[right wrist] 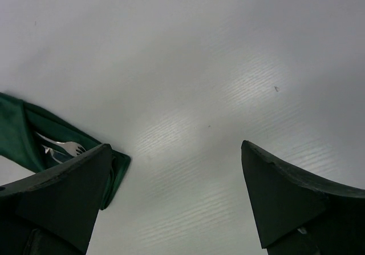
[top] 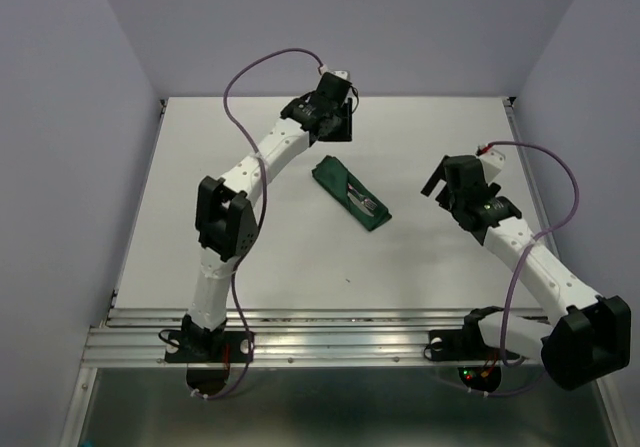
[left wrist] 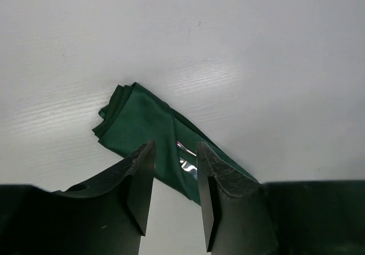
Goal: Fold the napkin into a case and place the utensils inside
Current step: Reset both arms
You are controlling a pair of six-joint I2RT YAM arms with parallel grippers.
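The dark green napkin [top: 348,195] lies folded as a narrow case in the middle of the table, set on a diagonal. The silver utensils [top: 366,203] show in its opening toward the lower right end. My left gripper [top: 343,125] hovers just beyond the case's far end, open, with nothing between its fingers. In the left wrist view the napkin [left wrist: 142,118] and a glint of utensils [left wrist: 187,164] sit past the open left gripper [left wrist: 175,146]. My right gripper [top: 437,183] stands wide open to the right of the case. In its wrist view the right gripper [right wrist: 175,146] frames bare table, with the napkin [right wrist: 17,135] and fork [right wrist: 65,148] at left.
The white table [top: 250,257] has raised walls at the back and sides. A metal rail [top: 330,332] runs along the near edge, where both arm bases are bolted. Purple cables loop above each arm.
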